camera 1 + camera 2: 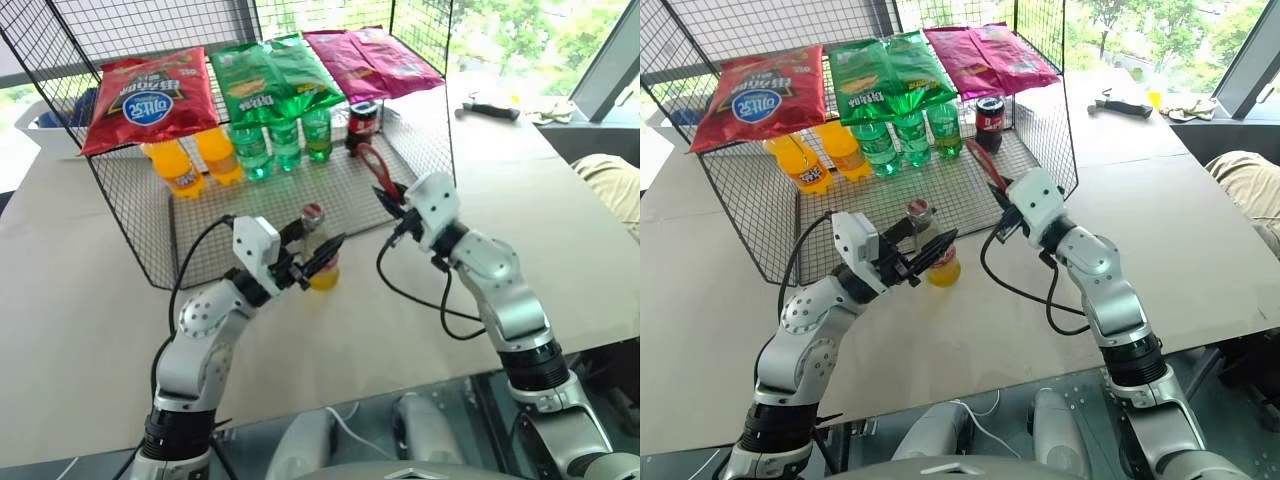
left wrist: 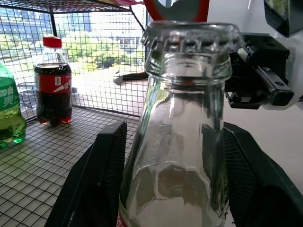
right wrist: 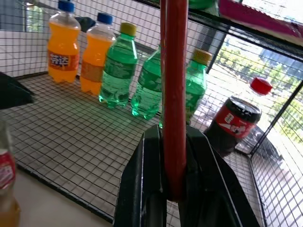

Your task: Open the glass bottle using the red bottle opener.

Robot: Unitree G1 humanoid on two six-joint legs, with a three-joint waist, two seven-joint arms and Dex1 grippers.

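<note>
Glass bottle [image 1: 318,250] clasped by left gripper [image 1: 312,262].
Right of the bottle, red bottle opener [image 1: 377,170] is pinched upright in the raised right gripper [image 1: 398,212].

Silver arms [image 1: 205,335] — black cables, black fingers [image 2: 102,170].

Soda bottles [image 1: 250,148] and chip bags [image 1: 152,97] in wire rack [image 1: 130,215]

A broad beige table [image 1: 560,210] filled the room's foreground, carrying a black wire-mesh rack [image 1: 140,235] at its far side. Daylight came through large windows [image 1: 520,30] behind, with green trees outside. A dark window frame [image 1: 610,60] slanted at the right.
</note>
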